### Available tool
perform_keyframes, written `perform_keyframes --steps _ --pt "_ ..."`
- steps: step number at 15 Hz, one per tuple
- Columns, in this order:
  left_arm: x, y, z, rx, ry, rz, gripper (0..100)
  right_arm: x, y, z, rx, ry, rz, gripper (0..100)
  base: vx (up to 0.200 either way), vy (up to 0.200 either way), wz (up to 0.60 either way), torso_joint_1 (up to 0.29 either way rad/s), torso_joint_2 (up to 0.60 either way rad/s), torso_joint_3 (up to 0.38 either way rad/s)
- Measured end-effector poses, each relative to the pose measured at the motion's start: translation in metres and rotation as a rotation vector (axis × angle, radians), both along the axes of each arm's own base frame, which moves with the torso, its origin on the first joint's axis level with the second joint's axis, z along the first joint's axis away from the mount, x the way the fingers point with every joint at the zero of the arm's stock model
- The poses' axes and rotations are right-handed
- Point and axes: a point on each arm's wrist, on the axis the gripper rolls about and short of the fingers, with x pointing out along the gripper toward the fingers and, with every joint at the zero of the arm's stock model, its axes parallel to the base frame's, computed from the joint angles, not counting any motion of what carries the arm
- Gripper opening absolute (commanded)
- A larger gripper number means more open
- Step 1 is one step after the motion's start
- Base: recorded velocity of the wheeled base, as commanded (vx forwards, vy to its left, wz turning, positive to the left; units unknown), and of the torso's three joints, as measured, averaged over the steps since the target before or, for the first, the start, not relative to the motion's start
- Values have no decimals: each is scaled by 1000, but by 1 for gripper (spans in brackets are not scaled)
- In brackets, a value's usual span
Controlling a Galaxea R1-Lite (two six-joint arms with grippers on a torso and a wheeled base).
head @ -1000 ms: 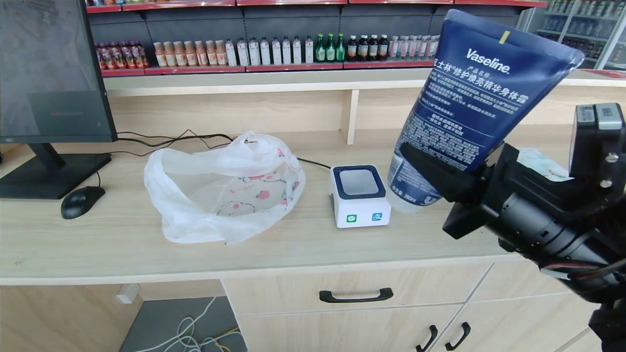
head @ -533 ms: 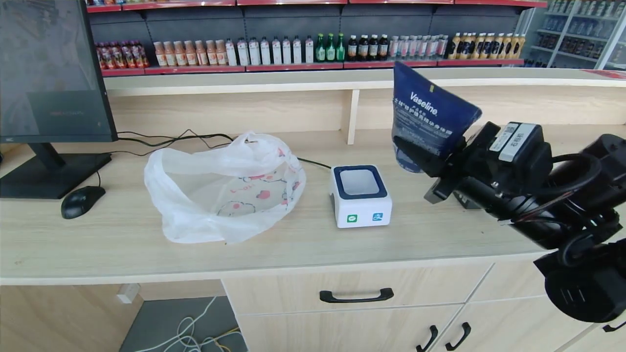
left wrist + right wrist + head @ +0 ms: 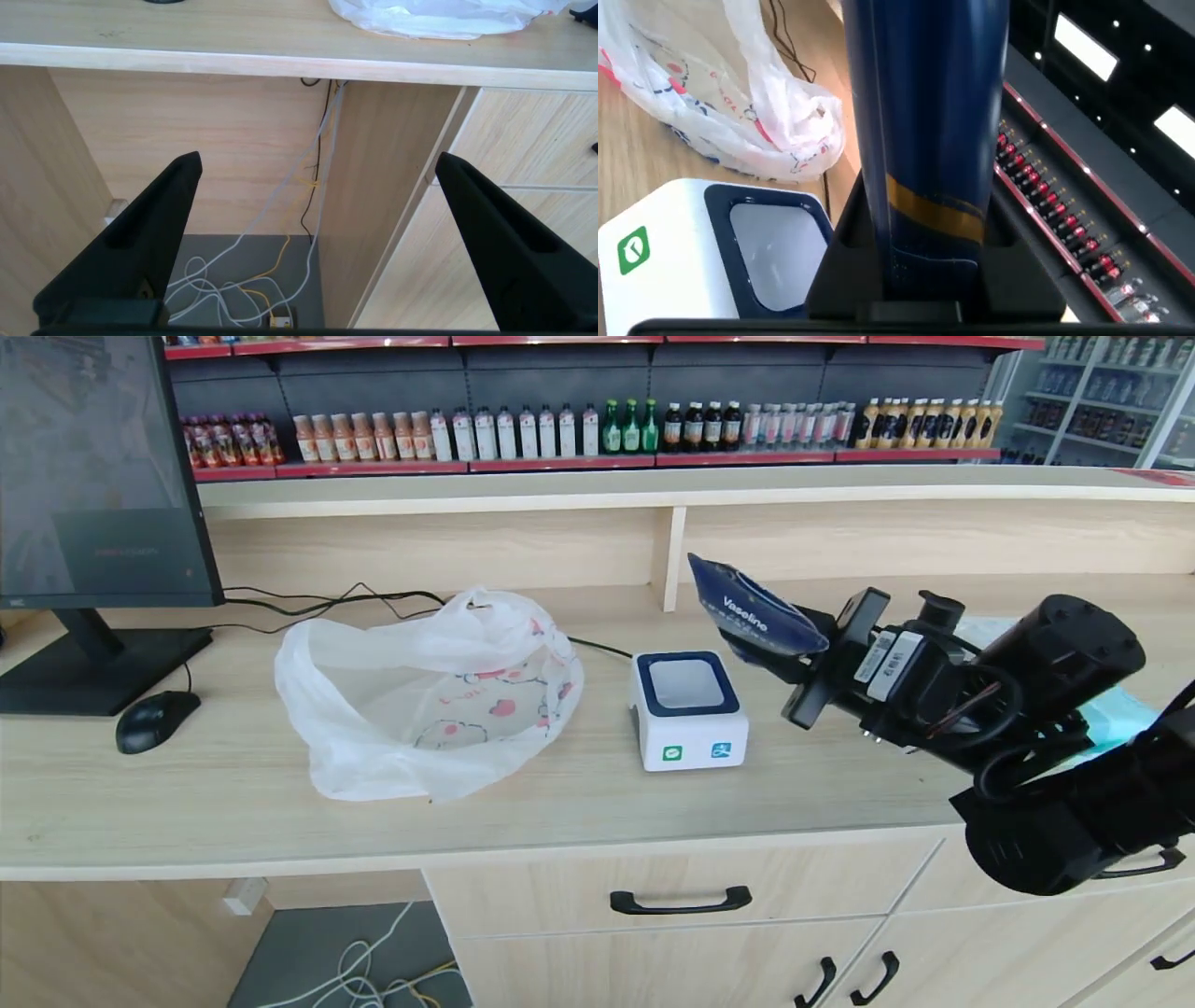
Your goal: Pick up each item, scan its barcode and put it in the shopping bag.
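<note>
My right gripper (image 3: pixel 789 653) is shut on a dark blue lotion tube (image 3: pixel 752 614), held tilted in the air just right of and above the white barcode scanner (image 3: pixel 688 709). In the right wrist view the tube (image 3: pixel 924 112) runs up between the fingers (image 3: pixel 845 252), with the scanner (image 3: pixel 729 261) and the bag (image 3: pixel 729 93) to the left of it. The white plastic shopping bag (image 3: pixel 425 691) lies open on the counter left of the scanner. My left gripper (image 3: pixel 318 243) is open, low in front of the counter, with nothing between its fingers.
A monitor (image 3: pixel 93 476) and a black mouse (image 3: pixel 157 721) stand at the counter's left end. Cables (image 3: pixel 327 602) run behind the bag. A light green packet (image 3: pixel 1111 719) lies behind my right arm. Drawers (image 3: pixel 680 900) are below the counter edge; bottle shelves (image 3: pixel 560 429) line the back.
My right arm has swung the tube down and left, from upright and close to the head camera to a flatter tilt beside the scanner. The bag and scanner have not moved.
</note>
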Motion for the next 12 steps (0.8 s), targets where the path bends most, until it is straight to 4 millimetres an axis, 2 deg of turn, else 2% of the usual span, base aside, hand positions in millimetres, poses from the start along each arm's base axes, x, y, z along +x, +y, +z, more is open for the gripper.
perform_keyframes --steps 6,12 --pt "0 0 0 0 0 0 100 21 11 -12 -62 -61 77 0 0 0 0 0 0 0" --pt "0 0 0 1 0 0 100 24 29 -20 -71 -68 122 0 0 0 0 0 0 0"
